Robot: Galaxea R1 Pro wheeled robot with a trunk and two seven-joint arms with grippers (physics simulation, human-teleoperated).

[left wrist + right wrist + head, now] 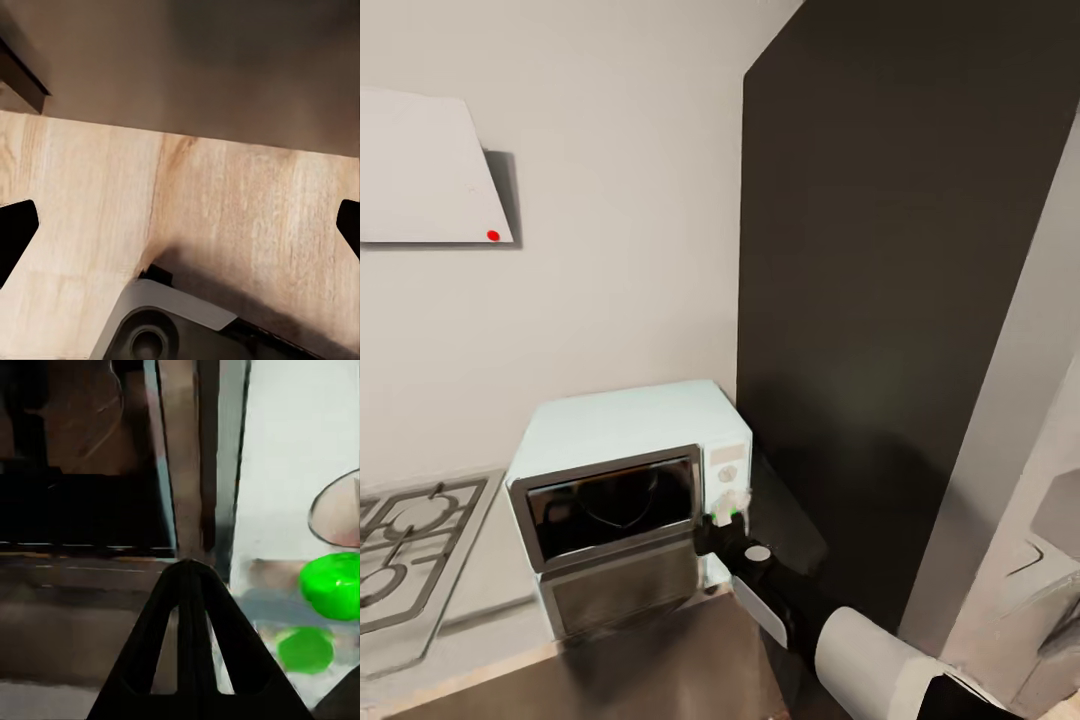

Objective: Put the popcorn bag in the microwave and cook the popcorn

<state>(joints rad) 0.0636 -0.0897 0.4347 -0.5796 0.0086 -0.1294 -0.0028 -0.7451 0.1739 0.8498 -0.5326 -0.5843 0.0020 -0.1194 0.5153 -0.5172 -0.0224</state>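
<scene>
While the microwave (630, 490) sits on the countertop (650, 660) between the hob (410, 560) and a tall dark cabinet (900, 300), its door (610, 510) appears shut, with a dark cavity behind the glass; whether the popcorn bag lies inside cannot be told from the reflections. The right gripper (722, 520) rests at the seam between the door's edge and the white control panel (727, 480), just below the knob (727, 473) and beside a green button (330, 585). In the right wrist view its fingers (191, 645) come together to a point with only slim gaps between them, holding nothing visible. The left wrist view looks down on a wooden floor (225, 210), with dark finger tips (15, 232) at opposite edges, so that hand stands wide and empty. Judged from this, the bag is probably already loaded and the controls are being approached. Starting the heating and cooking the popcorn appear to remain. A white hood (430, 170) hangs above the hob.
</scene>
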